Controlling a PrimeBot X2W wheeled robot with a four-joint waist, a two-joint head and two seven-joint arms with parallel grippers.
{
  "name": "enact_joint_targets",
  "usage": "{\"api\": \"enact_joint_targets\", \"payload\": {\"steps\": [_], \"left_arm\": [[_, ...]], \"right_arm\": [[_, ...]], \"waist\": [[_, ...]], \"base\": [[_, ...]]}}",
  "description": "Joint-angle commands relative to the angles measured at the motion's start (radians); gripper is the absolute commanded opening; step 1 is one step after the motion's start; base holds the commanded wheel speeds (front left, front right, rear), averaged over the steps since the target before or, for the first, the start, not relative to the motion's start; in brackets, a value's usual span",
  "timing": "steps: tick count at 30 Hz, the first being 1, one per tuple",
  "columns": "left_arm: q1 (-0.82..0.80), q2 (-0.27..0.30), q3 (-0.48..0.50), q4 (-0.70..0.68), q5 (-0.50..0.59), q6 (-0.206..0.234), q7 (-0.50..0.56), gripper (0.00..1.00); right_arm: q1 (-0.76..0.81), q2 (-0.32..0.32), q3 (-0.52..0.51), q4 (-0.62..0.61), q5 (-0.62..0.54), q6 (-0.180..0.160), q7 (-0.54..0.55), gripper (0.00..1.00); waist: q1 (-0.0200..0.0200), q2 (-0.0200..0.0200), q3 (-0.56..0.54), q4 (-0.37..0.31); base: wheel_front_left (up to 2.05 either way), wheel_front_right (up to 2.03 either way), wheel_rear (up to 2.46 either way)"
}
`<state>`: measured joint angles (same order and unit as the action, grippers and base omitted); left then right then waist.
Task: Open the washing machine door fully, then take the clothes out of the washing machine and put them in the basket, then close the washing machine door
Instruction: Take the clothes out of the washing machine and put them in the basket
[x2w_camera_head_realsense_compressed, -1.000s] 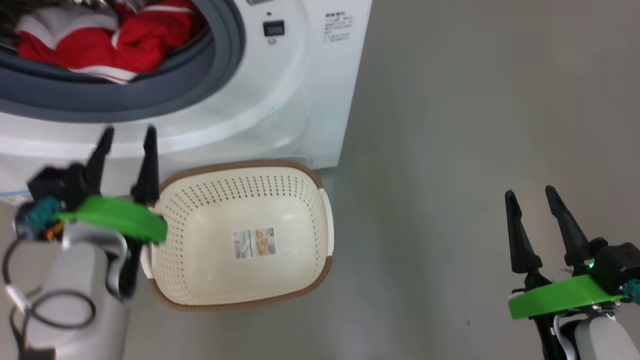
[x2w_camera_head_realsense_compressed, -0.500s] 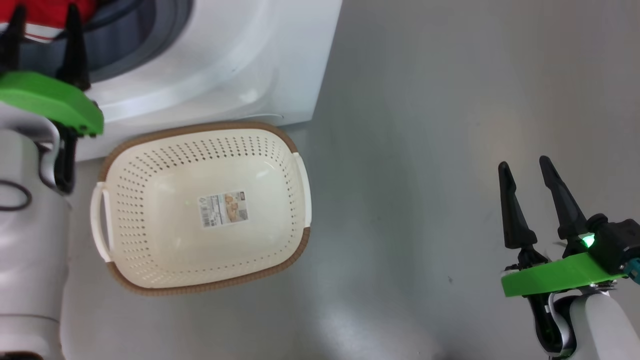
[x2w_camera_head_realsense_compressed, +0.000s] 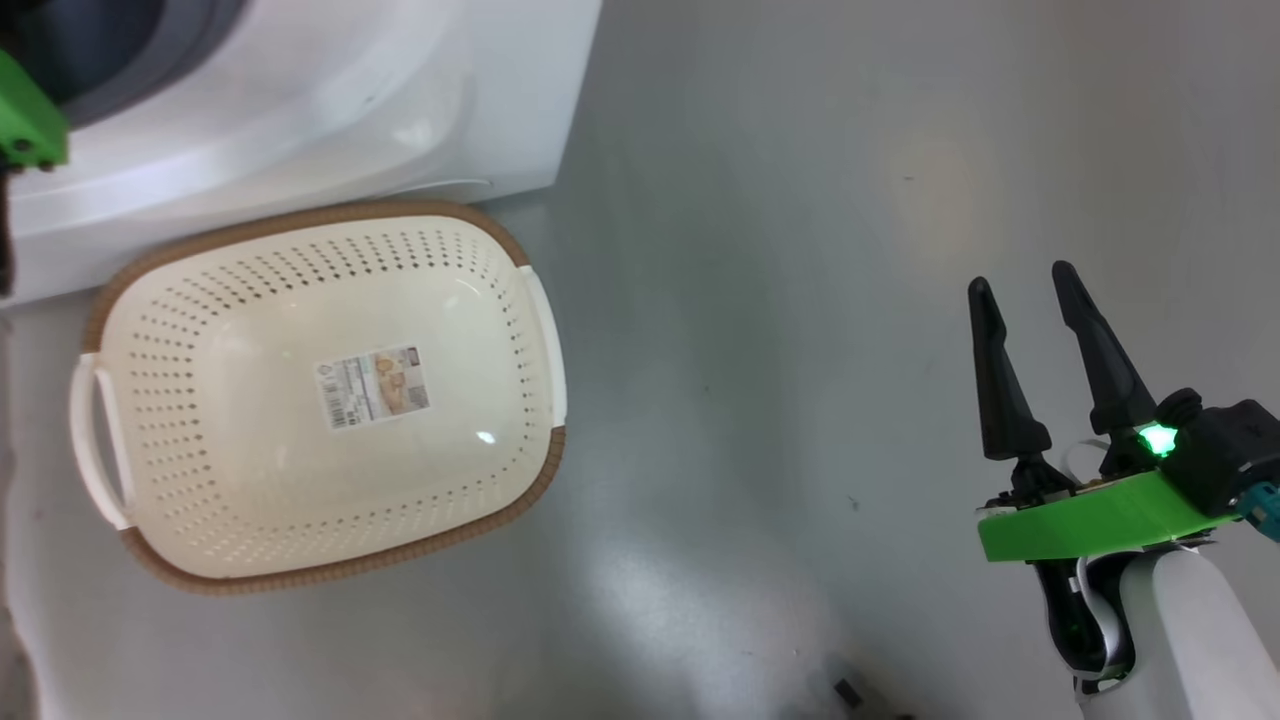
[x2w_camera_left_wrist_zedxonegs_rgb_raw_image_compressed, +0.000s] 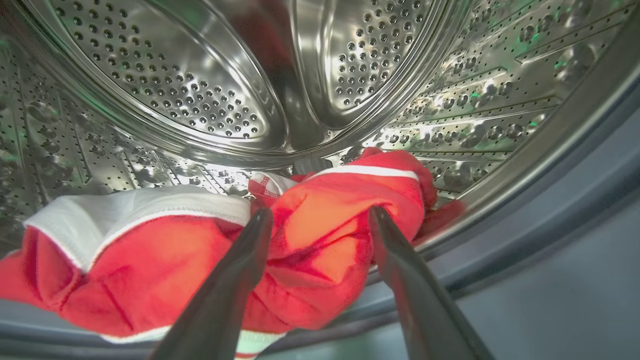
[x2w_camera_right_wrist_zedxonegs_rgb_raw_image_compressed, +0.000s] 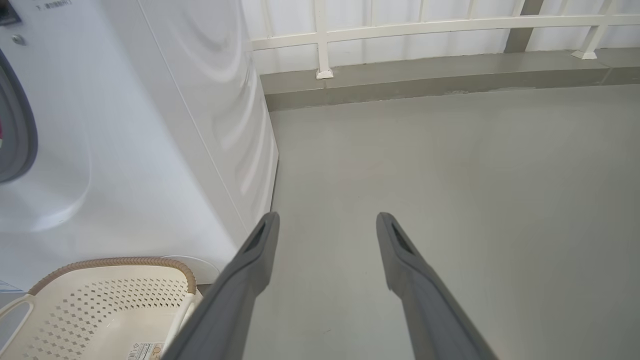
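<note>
Two grippers, both with fingers spread wide. Far left, the left gripper reaches into the washing machine, its tips either side of a fold of the clothes, which lie in the steel drum. Just in front of the machine stands the basket; its sticker is too small to read. Right, the right gripper hovers over grey floor.

Saw bright red clothes with white stripes and trim in a steel drum dotted with holes. Noted the basket cream-white, dot-perforated, rimmed in woven-look brown. Found the washing machine white, its seal grey-blue, the floor grey, the right end effector black-fingered above a green plate.
</note>
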<state>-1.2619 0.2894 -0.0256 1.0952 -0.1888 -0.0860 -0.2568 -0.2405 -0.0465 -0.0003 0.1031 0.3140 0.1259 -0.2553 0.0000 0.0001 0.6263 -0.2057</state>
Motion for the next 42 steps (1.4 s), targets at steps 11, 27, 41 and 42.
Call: {"api": "enact_joint_targets", "payload": {"steps": [11, 27, 41, 42], "left_arm": [[-0.09, 0.121, -0.008, 0.141, 0.029, 0.032, 0.007, 1.0], [-0.111, 0.128, -0.062, 0.188, 0.046, 0.035, 0.048, 0.0], [-0.023, 0.08, -0.017, 0.083, -0.029, 0.004, -0.004, 0.0], [0.001, 0.075, -0.004, 0.049, -0.04, 0.002, -0.004, 0.0]], "right_arm": [[-0.009, -0.004, 0.055, -0.028, 0.02, 0.005, -0.006, 1.0], [-0.017, -0.004, 0.077, -0.035, 0.027, 0.005, -0.006, 1.0], [-0.008, -0.004, 0.052, -0.024, 0.009, 0.005, -0.006, 1.0], [-0.006, -0.004, 0.049, -0.023, 0.006, 0.005, -0.006, 1.0]], "waist": [[0.0, -0.0001, 0.036, -0.061], [0.0, -0.0001, 0.03, -0.07], [0.0, -0.0001, -0.031, -0.025], [0.0, -0.0001, -0.039, -0.019]], "base": [[0.0, 0.0, 0.0], [0.0, 0.0, 0.0], [0.0, 0.0, 0.0], [0.0, 0.0, 0.0]]}}
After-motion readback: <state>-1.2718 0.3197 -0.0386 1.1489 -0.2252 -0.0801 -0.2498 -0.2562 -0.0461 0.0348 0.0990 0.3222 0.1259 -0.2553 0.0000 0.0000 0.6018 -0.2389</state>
